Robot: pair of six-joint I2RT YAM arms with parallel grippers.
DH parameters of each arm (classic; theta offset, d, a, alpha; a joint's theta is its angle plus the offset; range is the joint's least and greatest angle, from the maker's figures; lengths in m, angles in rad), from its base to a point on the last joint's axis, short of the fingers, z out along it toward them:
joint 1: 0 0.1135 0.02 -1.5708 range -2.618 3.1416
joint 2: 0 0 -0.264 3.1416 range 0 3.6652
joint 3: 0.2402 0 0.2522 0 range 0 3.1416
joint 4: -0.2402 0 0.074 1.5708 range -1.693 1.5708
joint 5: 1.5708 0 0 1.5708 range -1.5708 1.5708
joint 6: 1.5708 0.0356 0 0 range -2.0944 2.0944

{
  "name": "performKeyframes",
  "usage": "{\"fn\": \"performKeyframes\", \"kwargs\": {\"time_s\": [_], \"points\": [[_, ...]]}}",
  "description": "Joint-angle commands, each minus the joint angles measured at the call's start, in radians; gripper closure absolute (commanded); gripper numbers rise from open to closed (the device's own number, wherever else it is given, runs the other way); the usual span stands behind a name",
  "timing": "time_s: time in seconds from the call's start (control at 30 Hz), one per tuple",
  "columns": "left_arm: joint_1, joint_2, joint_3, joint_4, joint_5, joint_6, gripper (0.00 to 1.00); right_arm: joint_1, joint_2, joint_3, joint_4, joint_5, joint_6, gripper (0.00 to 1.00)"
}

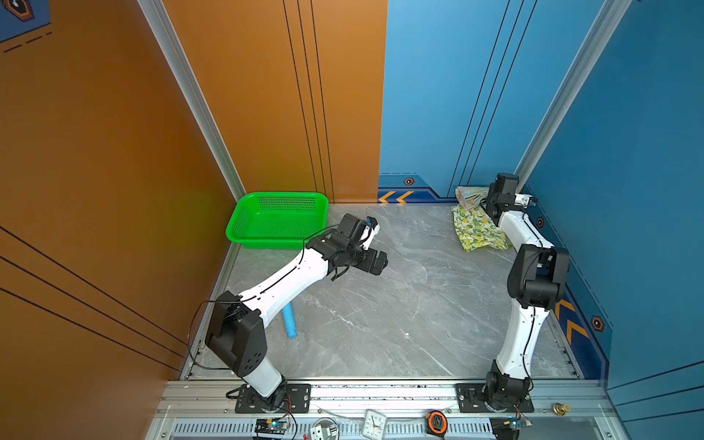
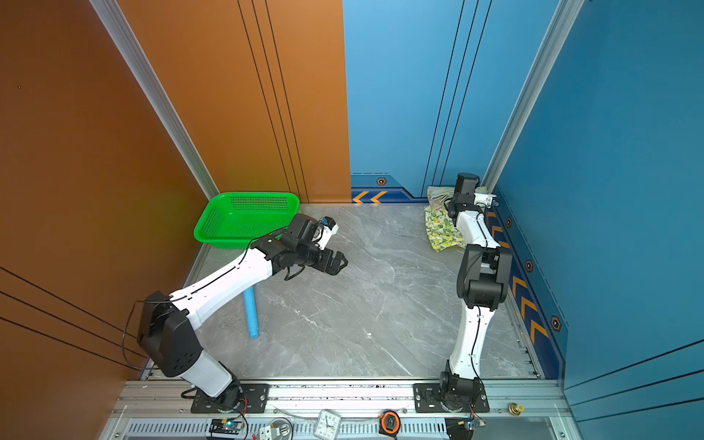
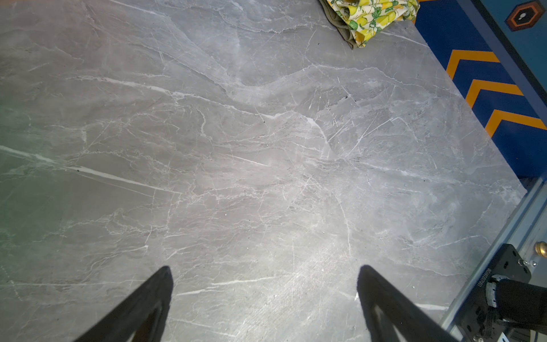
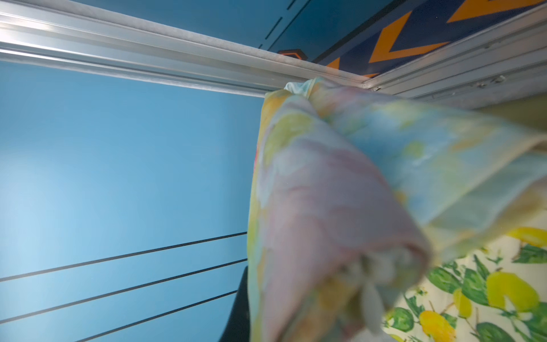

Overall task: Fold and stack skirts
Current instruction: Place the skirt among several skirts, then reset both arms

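Placement next | I have right claw [image 1: 487,205] pinching pastel skirt [image 4: 325,192] at lemon skirt's [image 1: 476,228] far edge, far-right corner | left claw [image 3: 266,269] spread, well apart.

1. Tabletop [image 1: 381,304] – grey marble pattern with white veins, walled on three sides.
2. Far left corner: green perforated basket [image 1: 244,219], sitting flat on the surface.
3. Near the left edge: light-blue toy [image 1: 288,320], lying flat, one end hidden.
4. Far right corner: lemon-print skirt [image 1: 476,228], rumpled; in the left wrist view an olive-green cloth [image 3: 340,26] edge shows beneath it, on the marble.
5. Pastel skirt [image 1: 470,196] just behind, against the back wall – contact with the table cannot be told.
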Motion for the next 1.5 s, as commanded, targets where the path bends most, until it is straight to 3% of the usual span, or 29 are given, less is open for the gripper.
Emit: {"fn": "performKeyframes", "kwargs": {"time_s": [0.0,0.2,0.23,0.43,0.53,0.6,0.87,1.0,1.1,1.27,1.37,1.47], "points": [[0.008,0.014,0.008,0.012,0.037,-0.015,0.02,-0.024,0.014,-0.033,-0.032,-0.041,0.014,1.00],[0.004,0.006,0.007,0.015,0.043,-0.021,0.02,-0.056,0.005,-0.161,-0.105,-0.081,-0.056,1.00],[0.004,0.003,0.006,0.015,0.041,-0.021,0.02,-0.059,0.010,-0.160,-0.135,-0.084,-0.078,0.96],[-0.006,-0.014,-0.015,0.021,-0.101,0.016,0.02,-0.071,0.006,-0.159,-0.347,-0.106,-0.196,0.32],[0.014,-0.026,-0.026,0.021,-0.156,0.012,0.02,-0.081,-0.016,-0.109,-0.463,-0.096,-0.282,0.13],[0.018,-0.041,-0.032,0.023,-0.200,0.011,0.02,-0.085,-0.032,-0.060,-0.550,-0.089,-0.344,0.06],[0.080,-0.171,-0.131,0.119,-0.410,-0.027,0.02,-0.084,-0.274,-0.222,-0.539,-0.092,-0.538,0.00],[0.100,-0.286,-0.240,0.218,-0.560,-0.018,0.02,-0.041,-0.479,-0.435,-0.389,-0.094,-0.731,0.00],[0.131,-0.388,-0.325,0.303,-0.608,-0.005,0.02,0.032,-0.647,-0.591,-0.284,-0.001,-0.911,0.00],[0.307,-0.537,-0.477,0.389,-0.560,-0.072,0.02,0.161,-0.919,-0.859,-0.093,0.148,-1.160,0.00],[0.455,-0.586,-0.602,0.448,-0.521,-0.088,0.02,0.204,-1.043,-1.005,0.000,0.165,-1.247,0.00],[0.518,-0.599,-0.741,0.561,-0.572,-0.053,0.02,0.210,-1.132,-1.148,0.088,0.132,-1.293,0.00]]}}
